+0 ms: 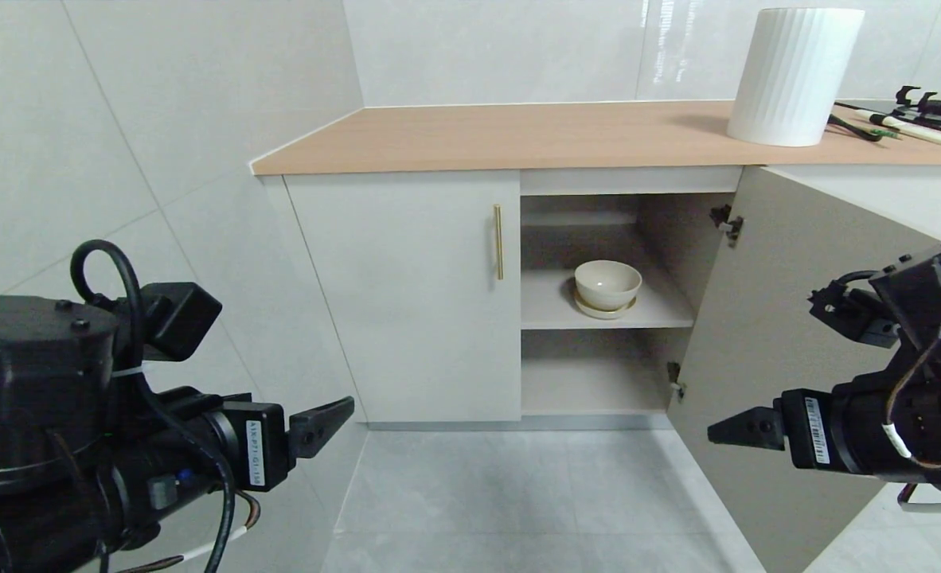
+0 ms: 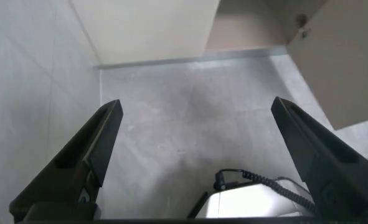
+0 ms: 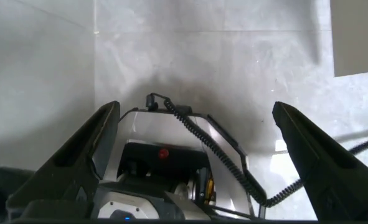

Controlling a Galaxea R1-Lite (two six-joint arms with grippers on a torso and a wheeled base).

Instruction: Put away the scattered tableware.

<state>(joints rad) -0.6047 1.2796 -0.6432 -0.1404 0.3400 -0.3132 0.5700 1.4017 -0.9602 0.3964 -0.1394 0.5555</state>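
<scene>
A cream bowl (image 1: 607,283) sits on a cream plate (image 1: 603,307) on the middle shelf (image 1: 554,310) of the open cabinet. My left gripper (image 1: 335,422) hangs low at the left, above the floor and well short of the cabinet; its fingers (image 2: 84,162) are spread wide with nothing between them. At the lower right my right gripper (image 1: 729,431) hangs in front of the open door (image 1: 765,334), and its fingers (image 3: 78,155) also stand wide apart and empty.
The cabinet's right door stands swung out toward me; the left door with a gold handle (image 1: 498,241) is closed. On the wooden counter (image 1: 518,135) stand a white ribbed cylinder (image 1: 793,76) and some utensils (image 1: 916,119). Grey tiled floor (image 1: 510,493) lies open before the cabinet.
</scene>
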